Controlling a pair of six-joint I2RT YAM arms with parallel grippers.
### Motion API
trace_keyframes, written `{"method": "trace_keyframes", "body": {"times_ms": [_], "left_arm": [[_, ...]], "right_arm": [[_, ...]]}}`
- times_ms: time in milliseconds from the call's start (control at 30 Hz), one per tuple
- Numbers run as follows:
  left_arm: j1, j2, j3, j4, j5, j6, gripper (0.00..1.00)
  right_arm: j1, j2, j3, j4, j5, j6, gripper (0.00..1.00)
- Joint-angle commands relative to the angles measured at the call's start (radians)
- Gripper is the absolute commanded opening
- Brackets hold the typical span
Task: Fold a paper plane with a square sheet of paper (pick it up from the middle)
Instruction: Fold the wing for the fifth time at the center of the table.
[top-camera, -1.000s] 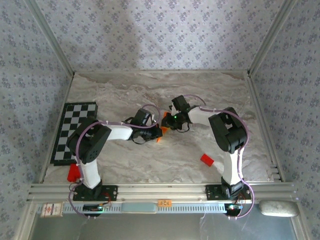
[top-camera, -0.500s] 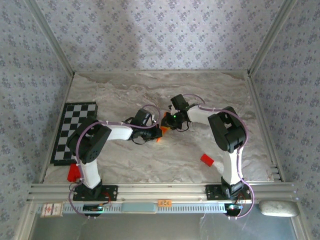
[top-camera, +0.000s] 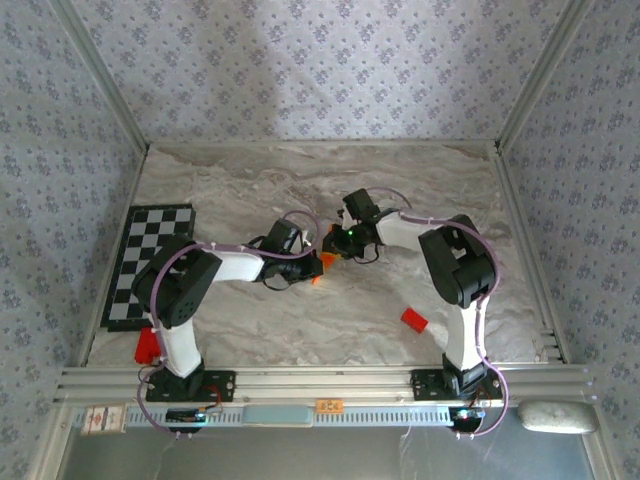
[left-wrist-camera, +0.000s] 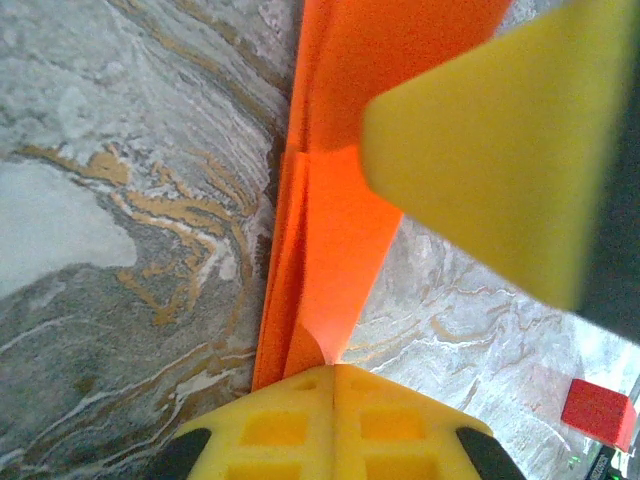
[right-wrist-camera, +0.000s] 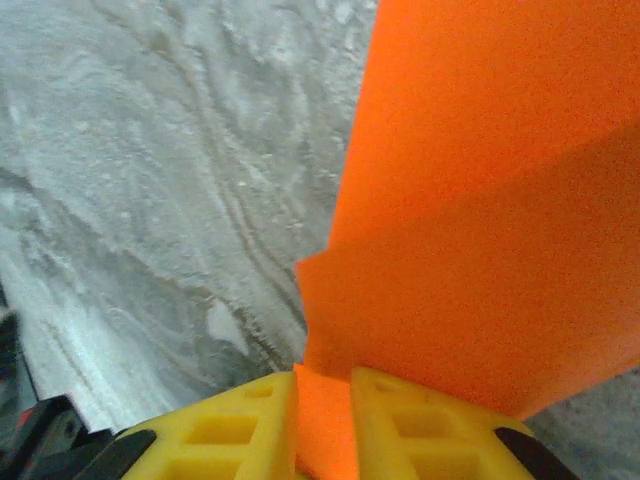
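The square sheet of paper (left-wrist-camera: 330, 230) is bright orange and folded into a slim, layered strip with a centre crease. It hangs just above the marble table (top-camera: 250, 320) at mid-table. My left gripper (left-wrist-camera: 335, 368) is shut on one end of it, yellow fingers (left-wrist-camera: 270, 425) pressed together. My right gripper (right-wrist-camera: 322, 375) is part open at the other end, with a fold of the paper (right-wrist-camera: 480, 220) between its pads. From above, the left gripper (top-camera: 312, 265) and right gripper (top-camera: 335, 245) nearly touch, with bits of orange paper (top-camera: 318, 271) showing. One yellow right finger (left-wrist-camera: 500, 130) lies over the paper.
A black-and-white checkerboard mat (top-camera: 150, 262) lies at the table's left edge. A small red block (top-camera: 414, 320) sits on the table near the right arm, and the same red block (left-wrist-camera: 598, 412) shows past the left gripper. Another red object (top-camera: 148, 345) lies by the left arm's base. Patterned walls close in three sides.
The left gripper stays clamped on the paper at mid-table. The right wrist has only shifted slightly.
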Motion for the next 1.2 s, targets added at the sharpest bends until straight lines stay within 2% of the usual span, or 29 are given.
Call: {"method": "trace_keyframes", "body": {"times_ms": [0,300,733,1167], "left_arm": [[0.005,0.012,-0.04,-0.09,-0.017,-0.004,0.0],[0.006,0.018,-0.043,-0.054,0.001,-0.02,0.0],[0.01,0.02,-0.046,-0.037,0.013,-0.028,0.0],[0.015,-0.03,-0.048,-0.089,0.049,0.002,0.01]], "right_arm": [[-0.003,-0.089,-0.04,0.054,-0.042,-0.029,0.23],[0.03,-0.11,-0.166,0.145,-0.026,0.09,0.19],[0.032,-0.029,-0.115,0.133,-0.038,0.077,0.16],[0.028,0.053,-0.064,-0.088,0.124,0.036,0.16]]}}
